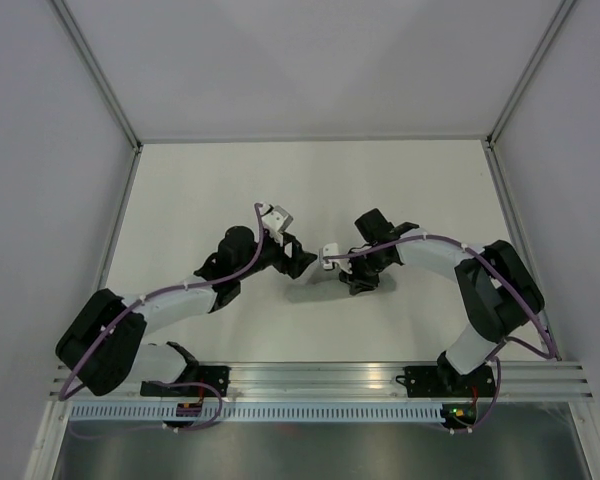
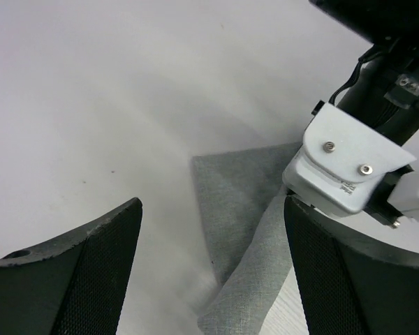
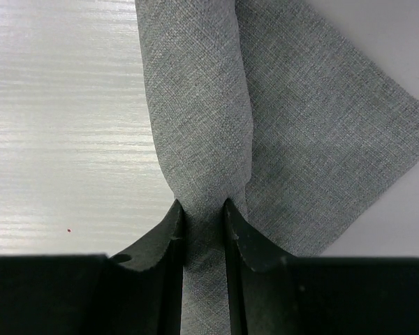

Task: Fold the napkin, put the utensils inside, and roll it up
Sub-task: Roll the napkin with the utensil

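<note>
Left tool (image 2: 209,209): wide apart over white worktop (image 2: 91,105).
Right tool (image 3: 204,209): clamped on fold of mid-grey woven fabric napkin (image 3: 300,125).

Looks like a robotics lab test cell tbh: plain white tabletop (image 1: 310,180) boxed in by blank white wall panels (image 1: 310,60), slotted aluminium rail (image 1: 320,375) across the bottom.

From the right wrist, the napkin (image 3: 195,105) is cut off by the upper edge, and its pinched fold is hidden inside the right tool (image 3: 204,216); overhead, it seems partly covered by the right arm (image 1: 380,262).
</note>
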Robot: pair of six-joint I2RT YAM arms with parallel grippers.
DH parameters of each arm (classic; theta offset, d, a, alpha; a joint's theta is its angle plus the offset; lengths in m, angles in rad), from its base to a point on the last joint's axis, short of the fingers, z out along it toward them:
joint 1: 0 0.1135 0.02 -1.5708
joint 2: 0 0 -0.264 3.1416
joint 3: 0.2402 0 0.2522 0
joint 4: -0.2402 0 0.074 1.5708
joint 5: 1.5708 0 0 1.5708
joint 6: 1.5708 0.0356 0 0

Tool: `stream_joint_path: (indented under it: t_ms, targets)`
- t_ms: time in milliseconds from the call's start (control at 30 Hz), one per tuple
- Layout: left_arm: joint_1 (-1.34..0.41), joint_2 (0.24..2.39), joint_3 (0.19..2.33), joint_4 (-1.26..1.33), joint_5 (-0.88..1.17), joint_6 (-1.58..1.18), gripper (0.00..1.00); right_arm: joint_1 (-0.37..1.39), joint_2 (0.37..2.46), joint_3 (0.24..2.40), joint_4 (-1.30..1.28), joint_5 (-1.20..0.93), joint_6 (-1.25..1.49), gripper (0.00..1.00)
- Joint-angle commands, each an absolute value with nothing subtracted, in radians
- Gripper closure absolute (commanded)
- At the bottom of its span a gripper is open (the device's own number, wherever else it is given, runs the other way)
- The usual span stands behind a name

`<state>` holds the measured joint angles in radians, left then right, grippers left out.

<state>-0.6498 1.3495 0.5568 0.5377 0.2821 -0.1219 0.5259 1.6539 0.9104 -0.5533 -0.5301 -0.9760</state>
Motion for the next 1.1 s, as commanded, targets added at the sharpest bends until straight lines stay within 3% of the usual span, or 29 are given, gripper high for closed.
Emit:
stream_joint_path:
  t_ms: [0, 300, 567, 767, 1067]
  targets:
    - [-0.640, 1.233, 0.500, 0.660, 0.156, -0.149, 0.13, 0.514, 1.766, 0.899, -0.750, -0.413, -0.968, 0.99]
    - [-0.634, 1.030, 0.328, 0.712, 0.080, -0.212, 0.12, 0.450, 1.888, 1.058, -0.900, -0.474, -0.997, 1.00]
    - [-0.637, 0.850, 0.297, 0.649, 0.201, -0.233, 0.13, 0.413, 2.005, 1.158, -0.980, -0.491, -1.008, 1.00]
    - [-0.733, 0.942, 0.371, 0.515, 0.172, -0.100, 0.12, 0.407, 2.077, 1.236, -1.028, -0.494, -1.005, 0.99]
    - [-0.953, 1.189, 0.433, 0.616, 0.025, 0.129, 0.10, 0.405, 2.152, 1.350, -1.068, -0.489, -0.974, 0.99]
